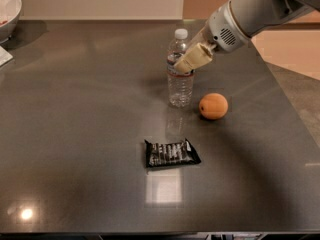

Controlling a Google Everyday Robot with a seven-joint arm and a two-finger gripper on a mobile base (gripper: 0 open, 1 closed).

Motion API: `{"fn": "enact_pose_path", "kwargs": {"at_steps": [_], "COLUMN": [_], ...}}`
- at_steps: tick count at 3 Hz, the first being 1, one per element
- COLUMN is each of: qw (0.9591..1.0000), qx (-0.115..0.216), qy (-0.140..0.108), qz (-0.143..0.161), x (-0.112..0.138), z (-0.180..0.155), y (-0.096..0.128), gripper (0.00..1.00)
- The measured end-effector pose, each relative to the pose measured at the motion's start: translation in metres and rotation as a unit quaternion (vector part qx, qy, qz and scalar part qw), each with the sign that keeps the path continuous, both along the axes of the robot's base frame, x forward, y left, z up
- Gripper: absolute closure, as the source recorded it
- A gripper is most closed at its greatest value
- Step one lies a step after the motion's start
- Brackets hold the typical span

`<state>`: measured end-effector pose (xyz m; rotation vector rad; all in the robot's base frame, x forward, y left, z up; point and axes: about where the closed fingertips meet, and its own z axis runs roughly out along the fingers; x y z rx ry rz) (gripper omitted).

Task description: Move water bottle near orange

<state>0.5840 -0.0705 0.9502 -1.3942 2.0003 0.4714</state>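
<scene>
The water bottle (pixel 180 76) is clear plastic with a white cap and a dark label band. It stands upright on the dark table, just left of the orange (pixel 213 106), with a small gap between them. My gripper (pixel 187 63) reaches in from the upper right and is shut on the water bottle at its upper part, around the label band. The cream-coloured fingers (pixel 194 57) cover part of the label.
A black snack wrapper (pixel 171 153) lies flat in front of the bottle. A white bowl (pixel 9 9) stands at the far left corner, with a white object at the left edge (pixel 4 55). The table's right edge (pixel 289 104) runs diagonally past the orange.
</scene>
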Motion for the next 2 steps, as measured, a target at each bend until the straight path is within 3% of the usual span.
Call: {"fn": "enact_pose_path", "kwargs": {"at_steps": [2], "qw": [0.9996], "qx": [0.005], "qy": [0.003], "qz": [-0.027], "x": [-0.0006], "z": [-0.0155], "y": [-0.0242], "gripper": [0.59]}}
